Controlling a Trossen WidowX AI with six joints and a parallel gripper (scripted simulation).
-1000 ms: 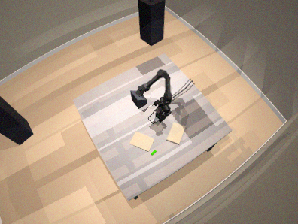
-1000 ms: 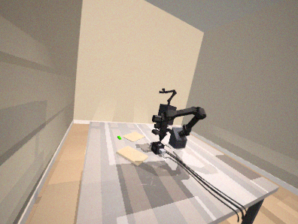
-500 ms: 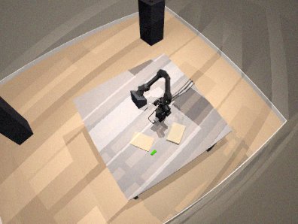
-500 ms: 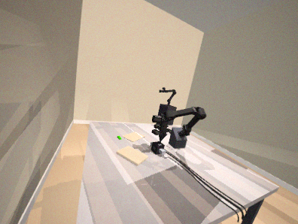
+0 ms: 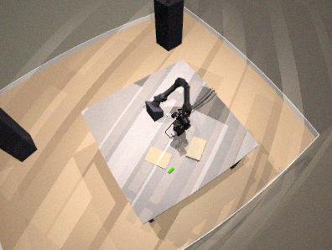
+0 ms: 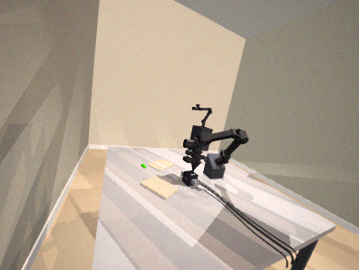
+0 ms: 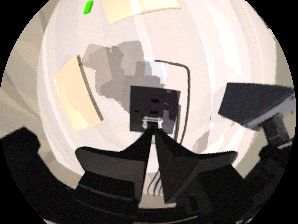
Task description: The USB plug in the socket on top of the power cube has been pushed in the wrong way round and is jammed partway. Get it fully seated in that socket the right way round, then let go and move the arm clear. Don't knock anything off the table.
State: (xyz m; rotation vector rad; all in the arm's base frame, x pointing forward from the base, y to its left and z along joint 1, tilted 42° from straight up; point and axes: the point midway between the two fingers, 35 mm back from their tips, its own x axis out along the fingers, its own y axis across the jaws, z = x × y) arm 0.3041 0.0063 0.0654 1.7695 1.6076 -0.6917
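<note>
The power cube (image 6: pixel 189 179) (image 7: pixel 141 95) is a small black block on the table, with dark slots on its top in the wrist view. My gripper (image 6: pixel 195 168) (image 7: pixel 153 130) points down over it, nearly closed, with its fingertips at the cube's near edge in the wrist view. It is shut on the USB plug (image 7: pixel 152 120), a small part with a silvery outline at the fingertips. The fingers hide part of the plug and the socket. I cannot tell how deep the plug sits or which way round it is. In the top view the arm covers most of the cube.
Two pale flat slabs (image 5: pixel 158 158) (image 5: pixel 195 148) and a small green block (image 5: pixel 171 170) (image 6: pixel 143 166) (image 7: pixel 88 7) lie on the table. Dark cables (image 6: pixel 236 212) run from beside the cube to the table edge. A thin dark cable (image 7: pixel 189 90) loops beside it. The arm's dark base (image 5: pixel 154 111) stands nearby.
</note>
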